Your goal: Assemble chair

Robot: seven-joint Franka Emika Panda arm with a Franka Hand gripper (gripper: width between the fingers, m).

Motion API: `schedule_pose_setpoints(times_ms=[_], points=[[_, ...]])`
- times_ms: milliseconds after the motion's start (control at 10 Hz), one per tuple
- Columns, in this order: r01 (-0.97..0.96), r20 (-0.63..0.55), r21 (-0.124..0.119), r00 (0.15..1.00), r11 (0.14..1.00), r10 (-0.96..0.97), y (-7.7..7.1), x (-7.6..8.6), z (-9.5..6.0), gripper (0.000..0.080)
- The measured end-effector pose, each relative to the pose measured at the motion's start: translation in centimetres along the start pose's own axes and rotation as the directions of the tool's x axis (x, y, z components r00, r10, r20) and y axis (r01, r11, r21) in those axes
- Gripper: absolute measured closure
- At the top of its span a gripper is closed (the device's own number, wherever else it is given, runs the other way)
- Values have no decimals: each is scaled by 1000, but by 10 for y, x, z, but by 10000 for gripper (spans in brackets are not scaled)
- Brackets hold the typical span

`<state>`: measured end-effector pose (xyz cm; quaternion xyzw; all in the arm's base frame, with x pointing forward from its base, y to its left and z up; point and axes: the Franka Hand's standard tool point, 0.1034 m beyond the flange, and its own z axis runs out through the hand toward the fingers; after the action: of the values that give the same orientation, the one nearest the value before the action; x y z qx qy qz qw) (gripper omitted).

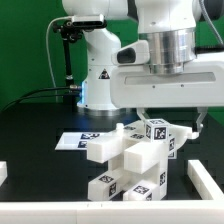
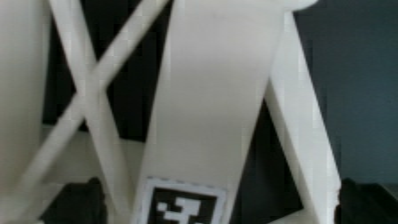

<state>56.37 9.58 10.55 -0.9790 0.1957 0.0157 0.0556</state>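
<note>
The chair (image 1: 135, 160) is a half-built stack of chunky white tagged blocks and posts at the front middle of the black table. My gripper (image 1: 172, 120) is down at the chair behind its top tagged block (image 1: 157, 129), fingers spread to either side of a white part. In the wrist view a long white slab with a square tag (image 2: 178, 205) runs between the jaws, with thin white posts (image 2: 107, 70) crossing beside it. My gripper (image 2: 217, 205) is open. Only dark fingertip edges (image 2: 75, 196) show at the frame's corners.
The marker board (image 1: 78, 140) lies flat on the table behind the chair at the exterior view's left. White rails stand at the left edge (image 1: 3, 172) and right front (image 1: 206, 180). The arm's base (image 1: 100, 75) stands at the back.
</note>
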Motion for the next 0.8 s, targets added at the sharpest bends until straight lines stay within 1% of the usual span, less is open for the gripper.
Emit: schedule_pose_setpoints(times_ms=[100,200,300,400,500,600,700,800], points=[[17,-8,0,1000,1000,-17,0,0,-6,151],[61,-16,-4,998,998,-61,2,4,-10,151],[109,-26,-15,994,994,-109,1,8,-16,151],[163,-49,-36,985,986,-164,-7,18,-27,151],[227,-65,-41,971,973,-229,-7,24,-29,151],[361,-61,-54,930,931,-364,-2,29,-28,151],[429,-59,-61,900,901,-432,1,36,-27,151],[494,-46,-65,866,867,-498,8,38,-24,151]])
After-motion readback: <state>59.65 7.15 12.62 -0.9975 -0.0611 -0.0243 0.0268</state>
